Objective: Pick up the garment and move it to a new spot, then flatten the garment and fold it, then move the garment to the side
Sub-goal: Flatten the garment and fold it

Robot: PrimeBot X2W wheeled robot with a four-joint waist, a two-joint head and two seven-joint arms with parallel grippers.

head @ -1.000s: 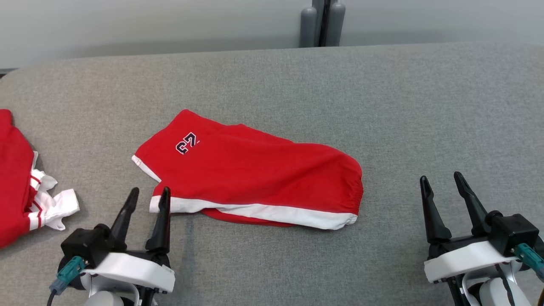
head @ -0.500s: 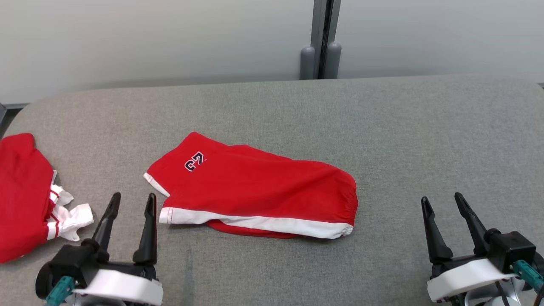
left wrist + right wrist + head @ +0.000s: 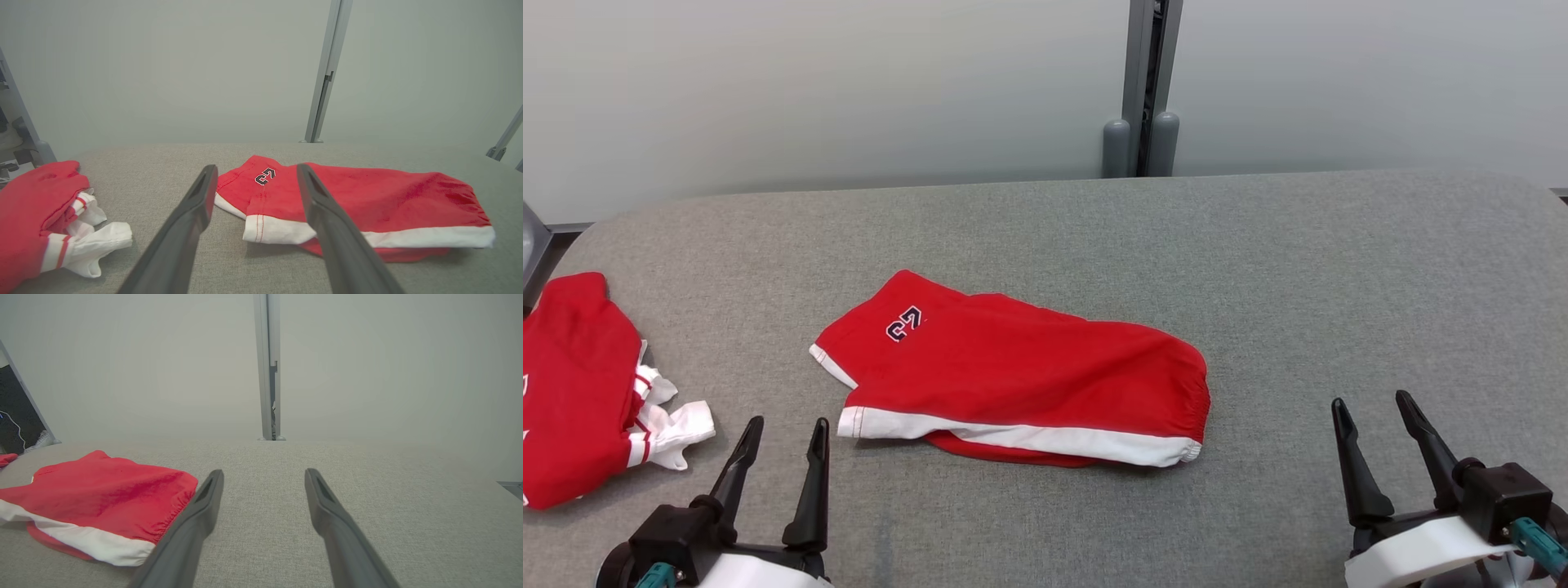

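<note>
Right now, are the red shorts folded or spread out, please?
Folded: the red shorts lie doubled, a second red layer peeking out below the white band.

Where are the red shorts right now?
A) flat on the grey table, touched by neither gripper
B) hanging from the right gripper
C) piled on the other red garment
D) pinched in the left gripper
A: the shorts lie flat on the table, with the left gripper and right gripper both open and clear of them.
</note>
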